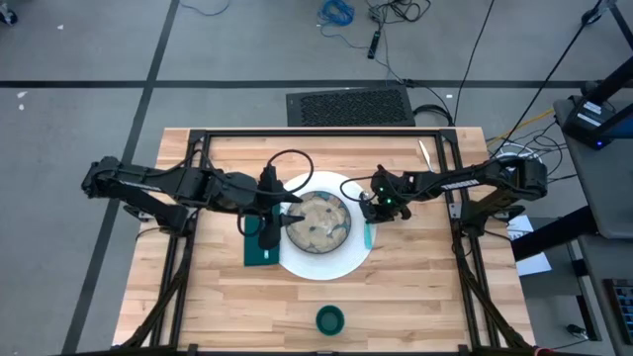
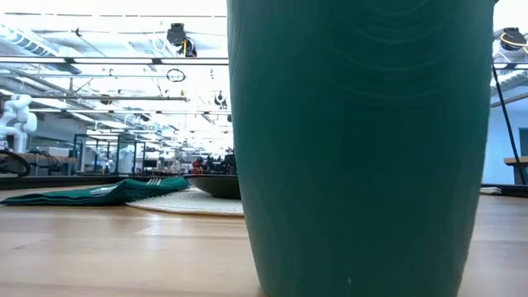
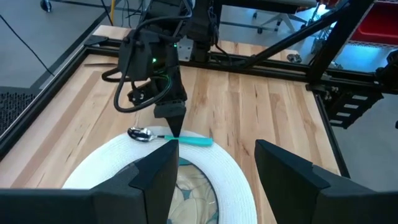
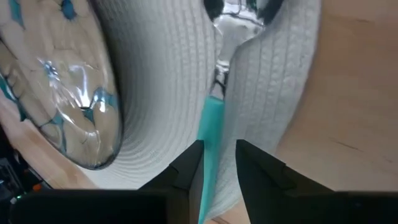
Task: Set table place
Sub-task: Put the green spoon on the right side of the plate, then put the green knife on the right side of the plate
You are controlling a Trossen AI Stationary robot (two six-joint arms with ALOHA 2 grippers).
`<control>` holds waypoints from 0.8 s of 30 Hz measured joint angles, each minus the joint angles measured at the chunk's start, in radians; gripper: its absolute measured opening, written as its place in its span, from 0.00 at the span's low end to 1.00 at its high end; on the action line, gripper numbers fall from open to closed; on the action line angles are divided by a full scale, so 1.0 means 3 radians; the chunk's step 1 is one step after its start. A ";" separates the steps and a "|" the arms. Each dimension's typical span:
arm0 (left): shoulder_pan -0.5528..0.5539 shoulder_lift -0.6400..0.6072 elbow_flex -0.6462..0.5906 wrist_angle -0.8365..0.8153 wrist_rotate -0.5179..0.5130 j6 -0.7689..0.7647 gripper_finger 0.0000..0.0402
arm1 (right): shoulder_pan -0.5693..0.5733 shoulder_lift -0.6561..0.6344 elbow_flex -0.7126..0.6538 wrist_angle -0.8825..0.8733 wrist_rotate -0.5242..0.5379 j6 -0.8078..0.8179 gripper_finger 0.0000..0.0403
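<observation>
Cup (image 2: 363, 140) blocks low view of plate (image 2: 194, 203)

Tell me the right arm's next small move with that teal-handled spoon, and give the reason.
Probably finish opening the right end effector and lift it straight up. The spoon already lies along the white plate's right edge, beside the speckled bowl, and the fingers straddle its teal handle with gaps showing, so it looks placed. The left end effector hovers open over the plate.

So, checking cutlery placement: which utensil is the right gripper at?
The teal-handled spoon, lying on the plate's right rim under the right gripper; the fork rests on the napkin.
</observation>
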 joint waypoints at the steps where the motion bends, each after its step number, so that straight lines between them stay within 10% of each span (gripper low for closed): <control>1: 0.0000 0.0000 0.0000 0.0000 0.0000 -0.0001 0.49 | 0.0000 -0.0005 0.0000 -0.0022 0.0000 0.0000 0.20; 9: 0.0000 0.0000 0.0000 -0.0058 0.0000 -0.0004 0.49 | 0.0017 -0.0501 0.0049 -0.0568 0.0265 -0.0045 0.14; 17: 0.0000 0.0000 0.0000 -0.0037 -0.0063 -0.0008 0.49 | 0.0101 -0.1148 0.0869 -0.2573 0.1491 -0.0387 0.01; 24: 0.0065 0.0003 0.0000 -0.0068 -0.0085 -0.0216 0.49 | -0.0545 -0.0961 0.1323 -0.3598 0.1896 -0.0791 0.01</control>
